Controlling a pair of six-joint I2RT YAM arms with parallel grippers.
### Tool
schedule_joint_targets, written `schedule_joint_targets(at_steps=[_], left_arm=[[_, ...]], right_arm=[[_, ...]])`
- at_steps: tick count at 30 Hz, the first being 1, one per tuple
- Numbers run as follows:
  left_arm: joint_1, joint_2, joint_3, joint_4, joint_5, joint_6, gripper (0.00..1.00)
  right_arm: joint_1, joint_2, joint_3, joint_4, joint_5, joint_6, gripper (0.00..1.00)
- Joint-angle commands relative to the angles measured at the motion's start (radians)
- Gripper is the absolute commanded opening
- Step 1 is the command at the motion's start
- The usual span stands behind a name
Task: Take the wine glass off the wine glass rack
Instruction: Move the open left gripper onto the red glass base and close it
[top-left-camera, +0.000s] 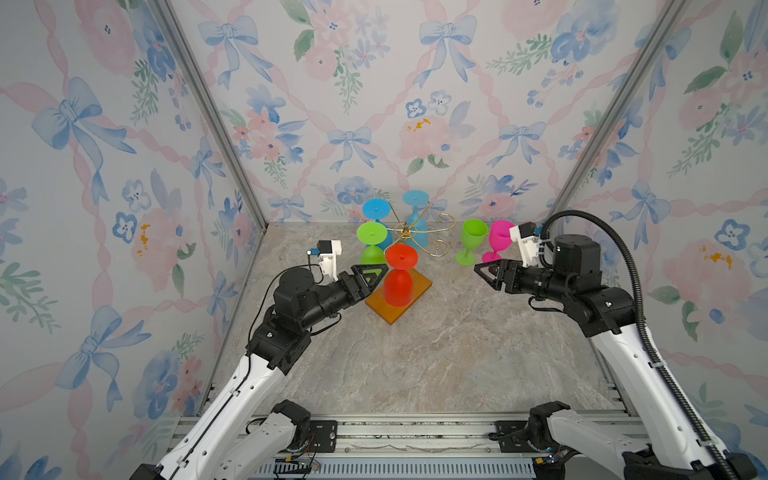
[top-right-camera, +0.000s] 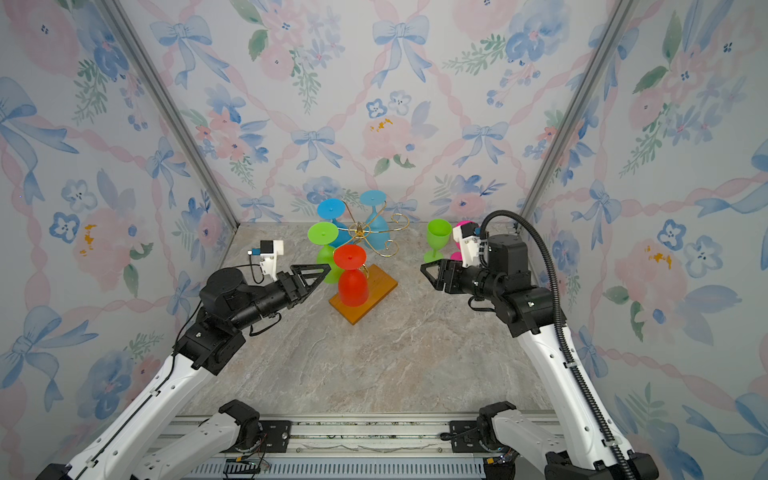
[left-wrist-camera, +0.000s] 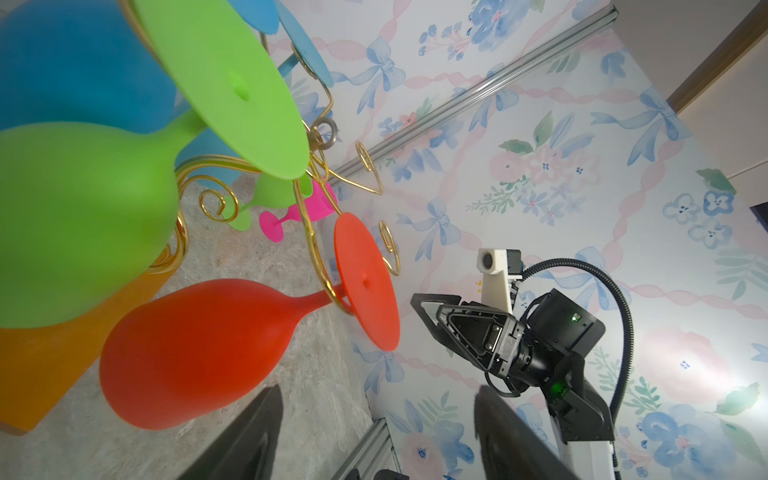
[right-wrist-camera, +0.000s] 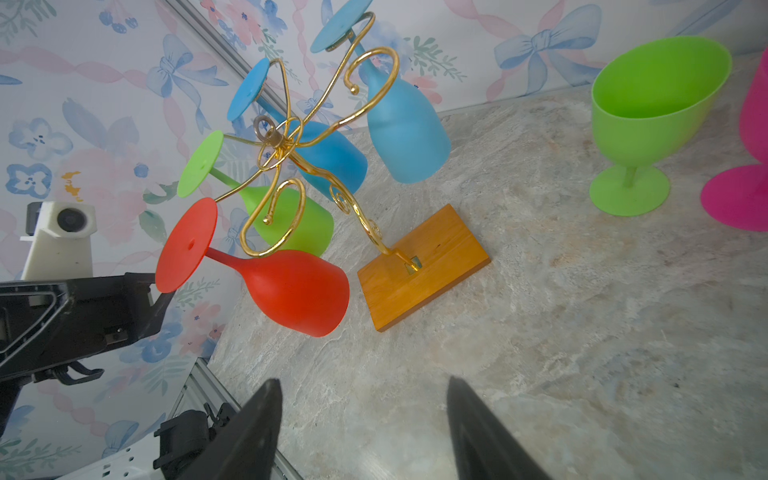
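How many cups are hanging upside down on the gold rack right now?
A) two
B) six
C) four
C: a red glass, a green glass, a blue glass and a lighter blue glass all hang bowl-down from the wine glass rack.

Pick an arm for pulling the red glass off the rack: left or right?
Left, probably. The left gripper sits open right beside the red glass hanging on the wine glass rack. The right gripper, also open, is farther off, by the upright green glass and pink glass.
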Motion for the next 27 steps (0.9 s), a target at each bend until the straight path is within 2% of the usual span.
schedule_joint_targets(at_steps=[1,7,16,20,27], left_arm=[[-0.026,0.024,0.036,0.013,-0.039,-0.056,0.72],[-0.090,0.089,0.082,0.018,-0.075,-0.065,0.69],[-0.104,0.126,0.101,0.026,-0.094,-0.067,0.53],[-0.104,0.137,0.099,0.036,-0.085,-0.078,0.42],[-0.105,0.130,0.097,0.047,-0.097,-0.084,0.36]], right_arm=[[0.009,-0.001,-0.010,0.030,-0.010,0.014,0.65],[0.009,0.001,-0.012,0.037,-0.011,0.013,0.65],[0.009,-0.004,-0.013,0.023,-0.002,-0.004,0.68],[0.009,-0.006,-0.019,0.020,-0.002,-0.006,0.69],[0.009,-0.016,-0.029,0.021,0.002,-0.010,0.70]])
